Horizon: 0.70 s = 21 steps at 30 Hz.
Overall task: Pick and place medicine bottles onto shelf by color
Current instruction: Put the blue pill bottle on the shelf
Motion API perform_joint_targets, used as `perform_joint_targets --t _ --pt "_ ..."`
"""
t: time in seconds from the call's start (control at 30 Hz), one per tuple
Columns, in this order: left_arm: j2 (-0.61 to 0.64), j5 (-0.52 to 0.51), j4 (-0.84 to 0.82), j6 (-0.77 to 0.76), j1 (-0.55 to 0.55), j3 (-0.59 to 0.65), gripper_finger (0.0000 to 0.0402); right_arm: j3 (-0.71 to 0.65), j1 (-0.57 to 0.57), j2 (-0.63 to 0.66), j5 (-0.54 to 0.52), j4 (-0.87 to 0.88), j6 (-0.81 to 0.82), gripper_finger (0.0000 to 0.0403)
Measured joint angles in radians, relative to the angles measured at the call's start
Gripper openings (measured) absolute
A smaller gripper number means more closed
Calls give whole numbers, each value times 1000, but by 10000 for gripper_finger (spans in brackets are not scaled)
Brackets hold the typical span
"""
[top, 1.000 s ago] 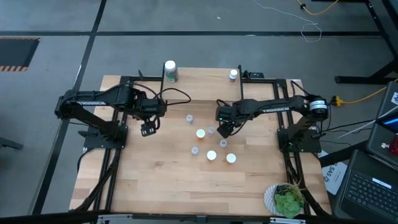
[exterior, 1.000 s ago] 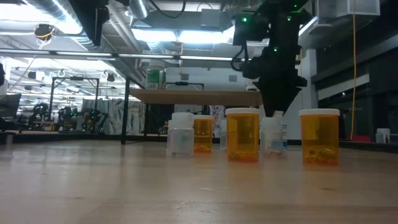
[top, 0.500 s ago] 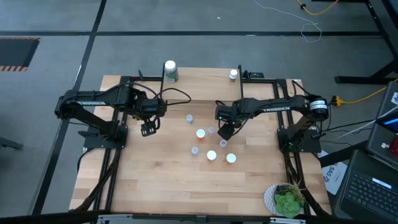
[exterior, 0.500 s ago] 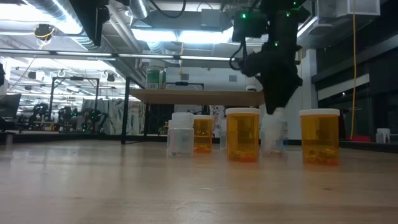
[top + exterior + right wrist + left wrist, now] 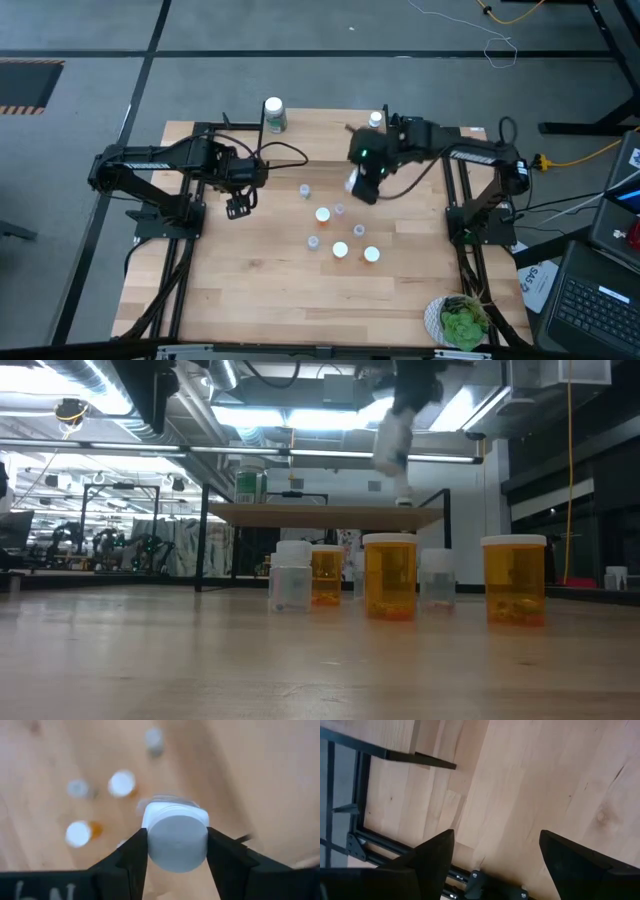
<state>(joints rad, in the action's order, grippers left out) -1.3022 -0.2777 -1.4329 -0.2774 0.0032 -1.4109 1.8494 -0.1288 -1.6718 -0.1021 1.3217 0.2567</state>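
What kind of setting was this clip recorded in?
Most likely a robotics lab or workshop. The low view shows exposed ceiling ducts and more robot rigs in the room behind; the high view shows a wooden table on a grey floor with loose cables and a laptop.

Three orange bottles (image 5: 390, 577), two grippers (image 5: 238, 208)
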Motion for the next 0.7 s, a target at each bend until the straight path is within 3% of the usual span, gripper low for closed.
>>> perform_joint_targets --t 0.1,0.37,0.57,0.7 --pt "0 -1 17 13 0 0 289 76 -48 0 -66 41 -7 173" --pt "0 -1 48 25 0 0 289 72 -236 -11 -14 79 -76 173" --pt "0 -1 48 24 0 0 289 70 -347 -44 125 -90 -163 173" --pt "0 -1 52 24 0 0 289 70 -399 -77 130 -190 -207 173"
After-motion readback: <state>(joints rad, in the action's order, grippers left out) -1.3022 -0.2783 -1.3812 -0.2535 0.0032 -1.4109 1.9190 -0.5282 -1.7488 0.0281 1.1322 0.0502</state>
